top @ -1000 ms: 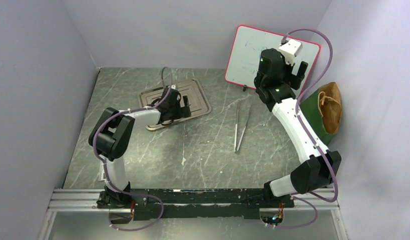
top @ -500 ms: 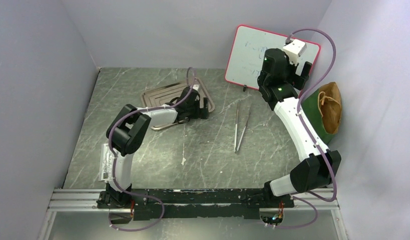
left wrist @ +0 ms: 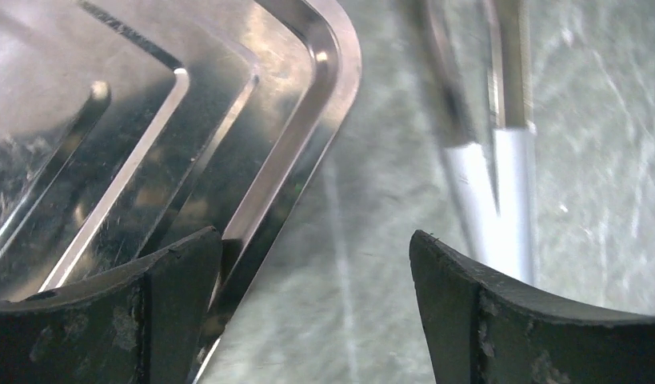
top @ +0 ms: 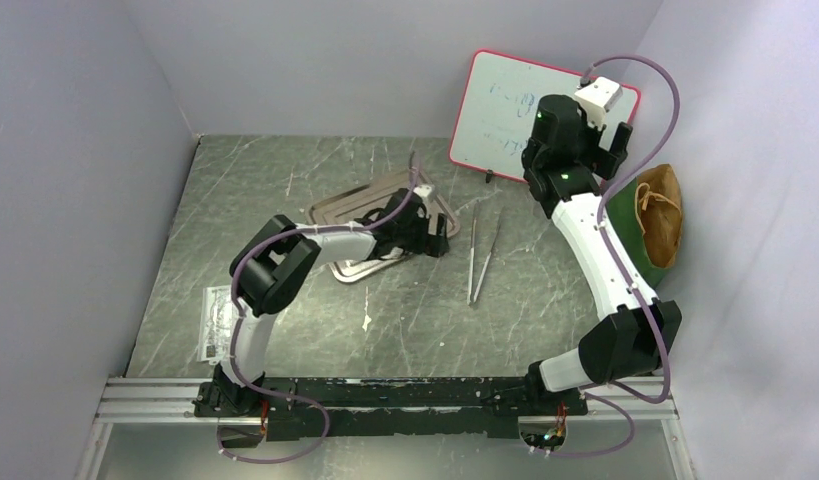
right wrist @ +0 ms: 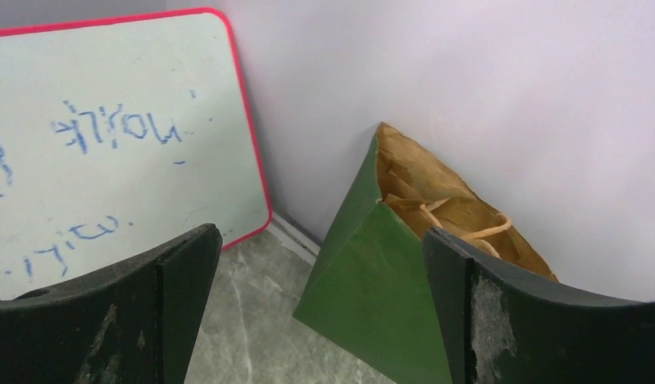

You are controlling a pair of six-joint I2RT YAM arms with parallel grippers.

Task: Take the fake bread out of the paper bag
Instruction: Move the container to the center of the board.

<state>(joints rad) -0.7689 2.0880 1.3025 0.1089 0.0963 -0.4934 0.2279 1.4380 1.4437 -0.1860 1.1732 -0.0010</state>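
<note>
The grey-green stone table (top: 405, 310) is the biggest thing here. Next is the whiteboard (top: 495, 110) with a red edge. It leans on the back wall, past the left finger of the right gripper (top: 615, 140). It has blue scribbles on it (right wrist: 108, 136), but they cannot be read.

The right gripper (right wrist: 320, 236) is up in the air with its jaws wide open and nothing in them. The paper bag (right wrist: 388, 264) is in front of these jaws, more to the side of the right finger. It stands in the corner and leans on the right wall. It is dark green outside and plain brown inside. The brown paper at its open top is crumpled, and tan cord handles curl there. What lies deeper in the bag (top: 655, 220) is hidden.

The left gripper (top: 440, 232) is low over the table, well apart from the bag. Its jaws (left wrist: 312, 240) are wide open too. The shiny metal tray (left wrist: 148, 104) has stepped ridges. Its rounded corner sits at the left finger, and whether they touch cannot be told. The metal tongs (left wrist: 500, 160) lie flat, just ahead of the right finger.

A small printed paper (top: 217, 320) lies far behind these jaws. Its print is too small to read.
</note>
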